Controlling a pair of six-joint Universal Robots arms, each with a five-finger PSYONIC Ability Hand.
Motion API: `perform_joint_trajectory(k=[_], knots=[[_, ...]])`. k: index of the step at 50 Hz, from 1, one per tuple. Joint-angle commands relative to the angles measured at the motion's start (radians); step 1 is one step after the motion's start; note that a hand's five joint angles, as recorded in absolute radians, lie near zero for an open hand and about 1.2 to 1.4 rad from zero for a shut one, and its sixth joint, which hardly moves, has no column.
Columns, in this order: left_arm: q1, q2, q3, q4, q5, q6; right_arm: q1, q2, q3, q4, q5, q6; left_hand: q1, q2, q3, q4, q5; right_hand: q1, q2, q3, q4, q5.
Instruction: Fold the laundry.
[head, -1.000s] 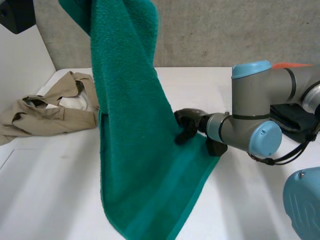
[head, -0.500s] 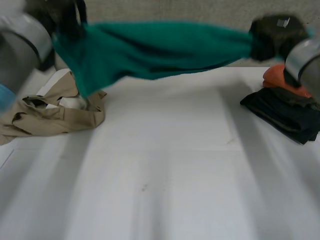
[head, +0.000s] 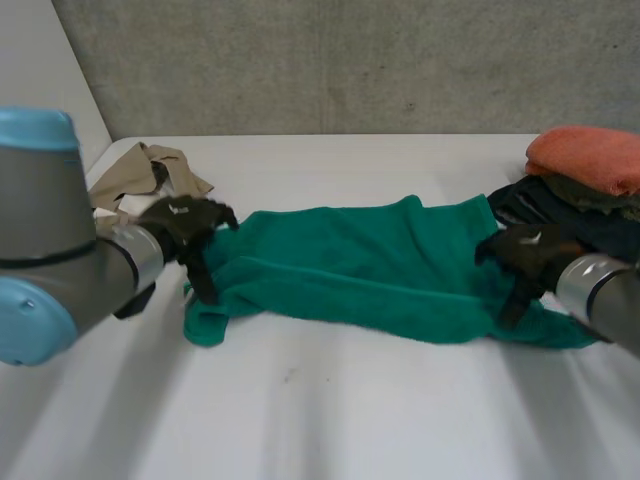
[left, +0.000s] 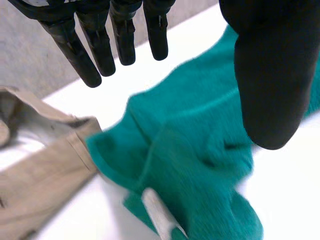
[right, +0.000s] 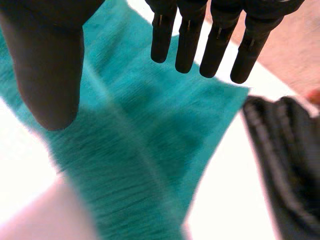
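A green towel (head: 370, 265) lies rumpled across the middle of the white table (head: 330, 410), stretched from left to right. My left hand (head: 185, 228) hovers over the towel's left end, fingers straight and spread, holding nothing. In the left wrist view the towel (left: 200, 150) lies bunched under the left hand (left: 270, 85). My right hand (head: 528, 255) is over the towel's right end, also open and empty. Flat green cloth (right: 135, 135) lies below the straight fingers (right: 200, 35) in the right wrist view.
A crumpled beige garment (head: 140, 172) lies at the back left, close to the towel's left end (left: 35, 170). At the right edge stands a stack of folded laundry, orange (head: 590, 155) on dark cloth (head: 565, 215) (right: 290, 165). A grey wall backs the table.
The towel was stretched in the air between both hands; now it lies on the table. Both hands have come down, opened and let go of it.
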Motion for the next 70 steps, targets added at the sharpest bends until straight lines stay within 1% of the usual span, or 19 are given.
perform_joint_trajectory(k=[1, 5, 12, 17, 21, 26, 28, 29, 31, 32, 33, 39, 43, 46, 48, 51, 57, 61, 70], knots=[[0.042, -0.004, 0.151, -0.024, 0.025, -0.001, -0.047, -0.031, -0.119, 0.068, -0.028, -0.013, -0.016, -0.01, -0.012, -0.005, 0.002, 0.008, 0.005, 0.0, 0.02, 0.042], [0.05, -0.097, 0.255, -0.077, 0.016, 0.004, -0.069, 0.04, -0.212, 0.183, -0.042, -0.076, 0.028, 0.034, 0.032, 0.039, 0.046, 0.058, 0.055, 0.049, 0.07, 0.091], [0.053, -0.232, 0.375, -0.189, 0.002, 0.03, -0.095, 0.129, -0.291, 0.317, -0.021, -0.143, 0.104, 0.11, 0.108, 0.115, 0.123, 0.108, 0.105, 0.099, 0.12, 0.141], [0.063, -0.315, 0.441, -0.203, 0.012, 0.082, -0.109, 0.169, -0.281, 0.343, 0.031, -0.088, 0.11, 0.116, 0.114, 0.121, 0.128, 0.111, 0.108, 0.102, 0.123, 0.144], [0.065, -0.329, 0.438, -0.214, 0.025, 0.096, -0.116, 0.179, -0.252, 0.346, 0.028, -0.013, 0.207, 0.213, 0.211, 0.218, 0.225, 0.105, 0.102, 0.096, 0.117, 0.139], [0.059, -0.312, 0.395, -0.218, 0.048, 0.097, -0.118, 0.183, -0.219, 0.346, 0.016, 0.05, 0.213, 0.219, 0.217, 0.224, 0.231, 0.102, 0.099, 0.094, 0.114, 0.136], [0.056, -0.303, 0.373, -0.218, 0.054, 0.1, -0.118, 0.18, -0.205, 0.344, 0.011, 0.071, 0.213, 0.219, 0.217, 0.224, 0.231, 0.181, 0.178, 0.172, 0.193, 0.214], [0.051, -0.3, 0.361, -0.217, 0.058, 0.1, -0.116, 0.176, -0.193, 0.34, 0.011, 0.082, 0.21, 0.216, 0.214, 0.221, 0.228, 0.37, 0.367, 0.362, 0.382, 0.404], [0.05, -0.3, 0.35, -0.217, 0.056, 0.1, -0.113, 0.172, -0.182, 0.338, 0.008, 0.091, 0.21, 0.216, 0.214, 0.221, 0.228, 0.539, 0.535, 0.53, 0.55, 0.572], [0.048, -0.303, 0.343, -0.218, 0.059, 0.102, -0.112, 0.164, -0.169, 0.335, 0.005, 0.097, 0.21, 0.216, 0.214, 0.221, 0.228, 0.894, 0.891, 0.886, 0.906, 0.928], [0.047, -0.303, 0.34, -0.217, 0.059, 0.102, -0.112, 0.16, -0.16, 0.331, 0.005, 0.101, 0.21, 0.216, 0.214, 0.221, 0.228, 0.942, 0.938, 0.933, 0.953, 0.975], [0.042, -0.329, 0.338, -0.209, 0.061, 0.119, -0.112, 0.077, -0.077, 0.26, -0.013, 0.093, 0.213, 0.219, 0.217, 0.224, 0.231, 0.942, 0.939, 0.934, 0.954, 0.976], [0.039, -0.345, 0.341, -0.215, 0.074, 0.13, -0.121, -0.003, 0.001, 0.204, -0.047, 0.027, 0.298, 0.304, 0.302, 0.309, 0.316, 0.942, 0.939, 0.934, 0.954, 0.976], [0.033, -0.345, 0.338, -0.218, 0.084, 0.134, -0.129, -0.024, 0.027, 0.18, -0.051, -0.025, 0.304, 0.31, 0.308, 0.315, 0.322, 0.942, 0.939, 0.934, 0.954, 0.976], [0.024, -0.346, 0.336, -0.217, 0.085, 0.134, -0.133, -0.035, 0.039, 0.17, -0.055, -0.07, 0.368, 0.374, 0.372, 0.379, 0.386, 0.942, 0.939, 0.934, 0.954, 0.976], [0.021, -0.358, 0.344, -0.214, 0.071, 0.137, -0.135, -0.028, 0.038, 0.165, -0.053, -0.103, 0.401, 0.407, 0.405, 0.412, 0.419, 0.942, 0.939, 0.934, 0.954, 0.976], [0.024, -0.386, 0.387, -0.215, 0.024, 0.156, -0.132, 0.006, 0.016, 0.167, -0.05, -0.11, 0.339, 0.346, 0.343, 0.35, 0.358, 0.942, 0.939, 0.934, 0.954, 0.976], [0.03, -0.384, 0.406, -0.214, 0.009, 0.156, -0.13, 0.009, 0.007, 0.167, -0.051, -0.107, 0.143, 0.149, 0.147, 0.154, 0.161, 0.942, 0.939, 0.934, 0.954, 0.976], [0.043, -0.348, 0.392, -0.165, 0.004, 0.14, -0.133, 0.006, -0.002, 0.159, -0.056, -0.108, 0.101, 0.108, 0.105, 0.112, 0.12, 0.942, 0.939, 0.934, 0.954, 0.976]])
